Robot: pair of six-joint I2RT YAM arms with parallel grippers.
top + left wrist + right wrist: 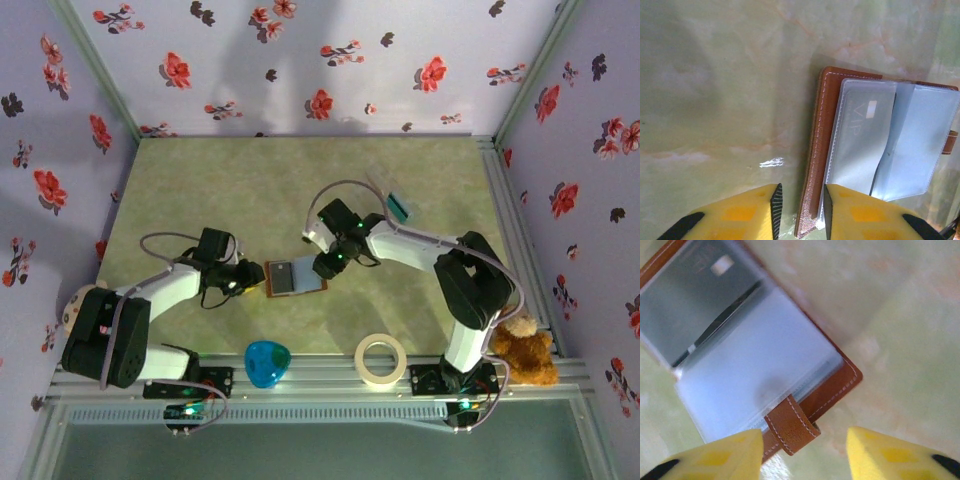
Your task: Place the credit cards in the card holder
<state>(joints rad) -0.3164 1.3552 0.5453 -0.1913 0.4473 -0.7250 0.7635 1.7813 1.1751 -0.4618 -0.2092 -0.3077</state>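
The brown card holder (293, 278) lies open on the table, its clear sleeves facing up. A dark card marked VIP (860, 125) sits inside the left sleeve. My left gripper (255, 280) is open at the holder's left side. In the left wrist view its fingers straddle the brown cover edge (812, 165), with the left gripper (800, 192) not clamped on it. My right gripper (322, 268) is open over the holder's right end. The closing tab (790, 422) lies between the fingers of the right gripper (805, 440). A teal card (401, 207) stands in the clear stand (385, 185).
A blue plastic object (268, 362) and a tape roll (381, 360) lie near the front rail. A brown teddy bear (522, 350) sits at the right front corner. A small plush (72, 305) is by the left arm. Floral walls enclose the table.
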